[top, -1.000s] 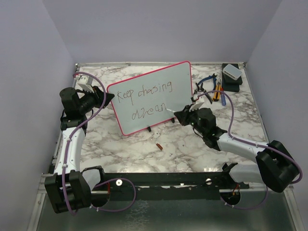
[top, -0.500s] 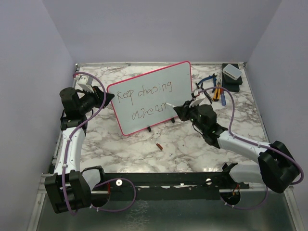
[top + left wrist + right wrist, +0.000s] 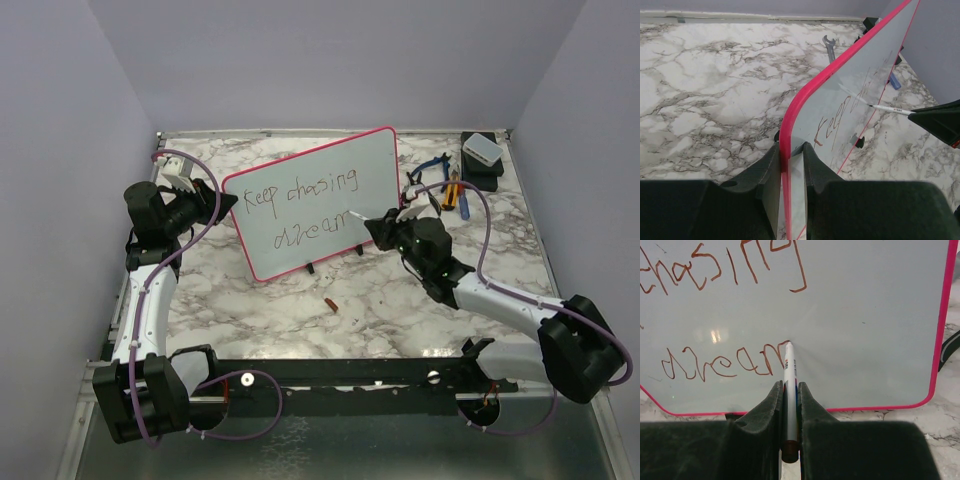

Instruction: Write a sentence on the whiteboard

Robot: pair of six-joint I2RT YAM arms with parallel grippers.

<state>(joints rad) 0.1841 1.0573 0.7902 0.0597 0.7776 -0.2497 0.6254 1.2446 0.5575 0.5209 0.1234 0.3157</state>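
Handwriting (image 3: 300, 208) in dark strokes reads "Keep chasing dream" on the glossy white, pink-framed whiteboard (image 3: 375, 172) standing mid-scene. Right gripper (image 3: 790, 386) clamps a slim white marker (image 3: 790, 367), its tip at the m's end; left gripper (image 3: 790, 149) pinches the board's left edge. Next, probably, comes a small rightward shift for the s.

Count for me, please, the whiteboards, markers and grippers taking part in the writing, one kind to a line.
whiteboard: 1
marker: 1
grippers: 2, the left gripper clamped on the board's edge and the right gripper clamped on the marker
Total: 4
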